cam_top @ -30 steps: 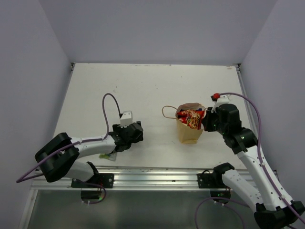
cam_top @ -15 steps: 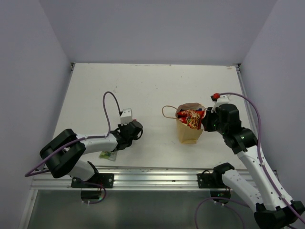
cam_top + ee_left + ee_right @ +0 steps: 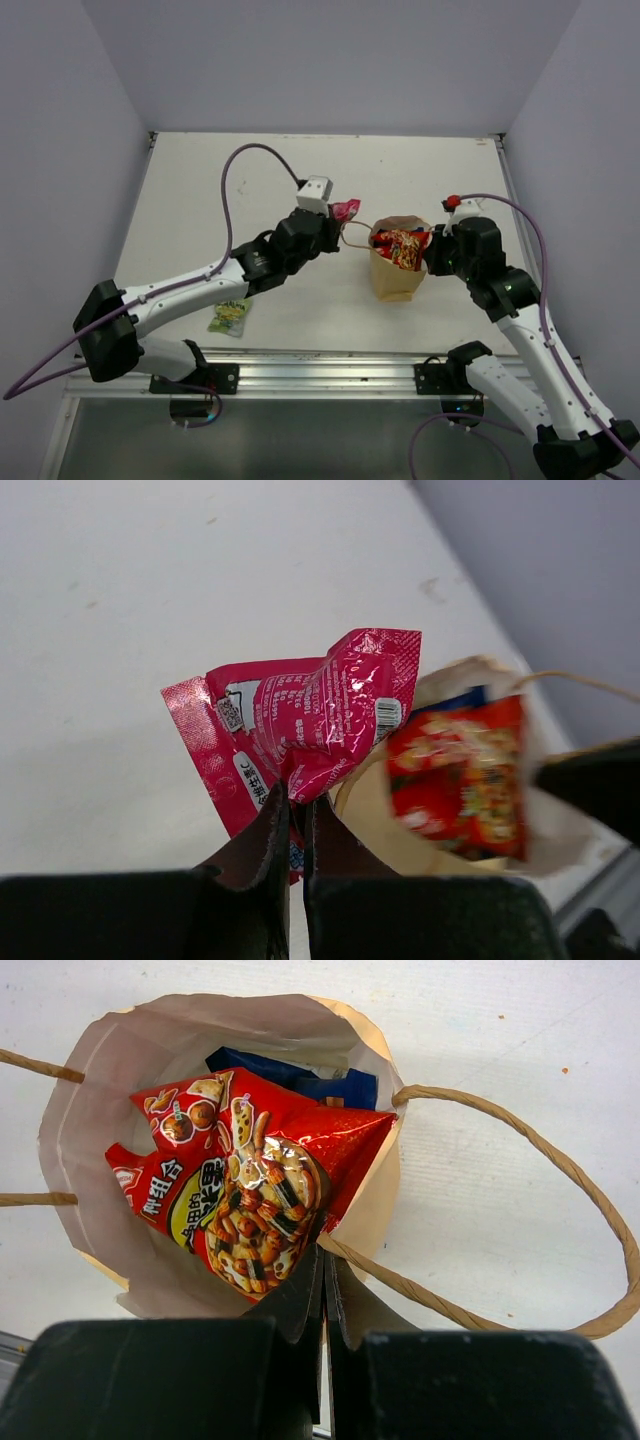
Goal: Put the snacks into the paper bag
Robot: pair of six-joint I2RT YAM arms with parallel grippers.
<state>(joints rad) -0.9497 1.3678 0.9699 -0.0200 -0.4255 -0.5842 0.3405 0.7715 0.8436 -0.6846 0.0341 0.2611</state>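
The tan paper bag [image 3: 396,275] stands upright at mid-right of the table, its mouth open. Red packets [image 3: 240,1185] and a blue one [image 3: 335,1085] sit inside it. My right gripper [image 3: 325,1260] is shut on the bag's near rim [image 3: 385,1190], where a loop handle [image 3: 520,1140] joins it. My left gripper [image 3: 297,805] is shut on a small crumpled pink packet [image 3: 315,715]. It holds that pink packet [image 3: 346,210] in the air just left of the bag's mouth [image 3: 470,670]. A small green packet [image 3: 229,316] lies flat near the table's front left.
The white table [image 3: 200,200] ends at a metal rail [image 3: 320,365] along the near edge. Lilac walls stand on the left, back and right. The bag's left loop handle [image 3: 352,236] sticks out toward the left arm.
My left gripper shut at the near left of the table, then rose and swung right to the bag with the pink packet. The right arm and bag have not moved.
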